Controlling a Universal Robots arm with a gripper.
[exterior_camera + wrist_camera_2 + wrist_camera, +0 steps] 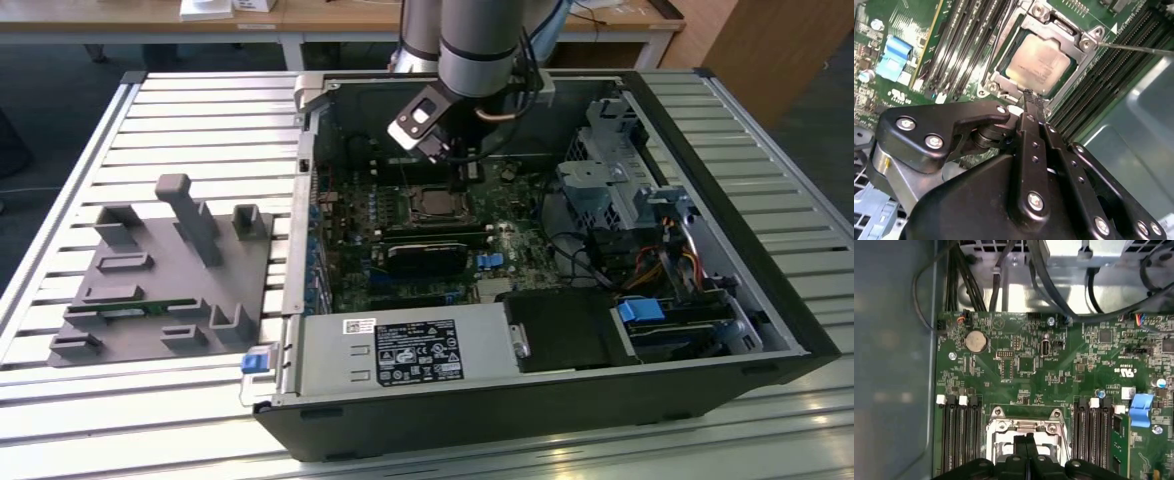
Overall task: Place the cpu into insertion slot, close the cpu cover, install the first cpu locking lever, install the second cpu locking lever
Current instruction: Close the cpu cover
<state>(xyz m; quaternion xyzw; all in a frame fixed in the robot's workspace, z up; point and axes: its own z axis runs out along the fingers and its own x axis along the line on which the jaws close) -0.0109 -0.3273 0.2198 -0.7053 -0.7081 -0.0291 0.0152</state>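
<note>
The cpu [1039, 62] lies flat in its socket on the green board [1019, 365], its dull grey top facing up. The silvery cpu cover [1056, 29] lies down around it, and the chip shows through its square window. A thin locking lever [1134, 48] runs from one socket corner out across the memory slots. My gripper [1033, 97] hangs just above the socket's edge, its two black fingers pressed together and shut with nothing between them. In the exterior view the gripper [463, 170] is inside the open computer case, just behind the socket [434, 205].
Black memory slots [956, 435] flank the socket on both sides. Cables [1054, 285] and a metal case wall run behind the board. A power supply [400, 352] fills the case's near end. A grey fixture [167, 270] stands on the slatted table at the exterior view's left.
</note>
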